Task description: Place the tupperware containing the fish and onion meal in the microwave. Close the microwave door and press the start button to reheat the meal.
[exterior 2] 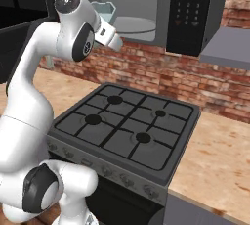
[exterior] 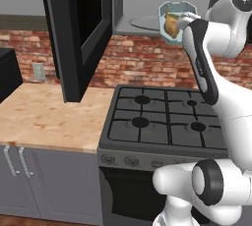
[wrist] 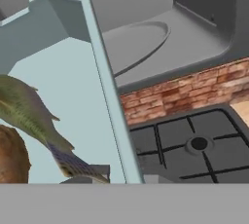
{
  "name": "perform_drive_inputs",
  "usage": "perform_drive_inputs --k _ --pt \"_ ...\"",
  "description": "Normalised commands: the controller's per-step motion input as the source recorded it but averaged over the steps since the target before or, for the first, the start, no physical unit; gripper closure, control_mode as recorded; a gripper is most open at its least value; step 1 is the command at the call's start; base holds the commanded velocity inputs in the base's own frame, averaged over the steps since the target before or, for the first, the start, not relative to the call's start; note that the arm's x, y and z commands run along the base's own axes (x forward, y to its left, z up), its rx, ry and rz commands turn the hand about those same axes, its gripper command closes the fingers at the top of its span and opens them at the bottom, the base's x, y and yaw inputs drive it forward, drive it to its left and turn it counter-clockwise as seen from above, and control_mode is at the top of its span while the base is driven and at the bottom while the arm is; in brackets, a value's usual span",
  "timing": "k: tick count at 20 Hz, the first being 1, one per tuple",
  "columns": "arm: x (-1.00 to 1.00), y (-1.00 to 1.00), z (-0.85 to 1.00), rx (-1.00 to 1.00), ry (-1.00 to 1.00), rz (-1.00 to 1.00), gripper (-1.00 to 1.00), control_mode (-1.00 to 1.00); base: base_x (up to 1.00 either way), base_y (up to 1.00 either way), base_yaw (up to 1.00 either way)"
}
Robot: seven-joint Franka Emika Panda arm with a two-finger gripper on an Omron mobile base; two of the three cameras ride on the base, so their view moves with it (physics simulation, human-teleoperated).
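Note:
The pale-blue tupperware (exterior: 175,17) hangs in the air, tilted, just in front of the open microwave (exterior: 143,1), level with its floor. My gripper (exterior: 183,22) is shut on the tub's rim. Golden-brown onion (exterior: 171,25) shows through the tub's open top. In the hand view the tupperware (wrist: 63,86) takes up the left side, with the fish (wrist: 26,113) and a brown piece (wrist: 9,162) inside. Beyond it lies the round turntable plate (wrist: 133,43). The microwave door (exterior: 78,28) stands swung open to the left. From the right base view, the tupperware (exterior 2: 104,10) sits at the cavity's left edge.
A black gas stove (exterior: 160,117) lies directly below the tub. Wooden counter (exterior: 44,114) extends to its left and counter (exterior 2: 215,155) to its right. The microwave's keypad panel (exterior 2: 188,9) is right of the cavity. A grey shelf (exterior 2: 225,48) juts out at the right.

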Motion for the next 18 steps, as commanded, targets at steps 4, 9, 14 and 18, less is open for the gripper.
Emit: perform_drive_inputs --k 4,9,14,18 --pt "0.46 0.00 0.25 0.08 -0.01 0.00 1.00 -1.00 0.00 0.00 0.00" --pt "0.54 0.00 0.04 0.04 0.00 -0.01 1.00 -1.00 0.00 0.00 0.00" --pt "0.60 0.00 0.00 0.00 0.00 -0.03 1.00 -1.00 0.00 0.00 0.00" --pt "0.62 0.00 0.00 0.00 0.00 -0.06 1.00 -1.00 0.00 0.00 0.00"
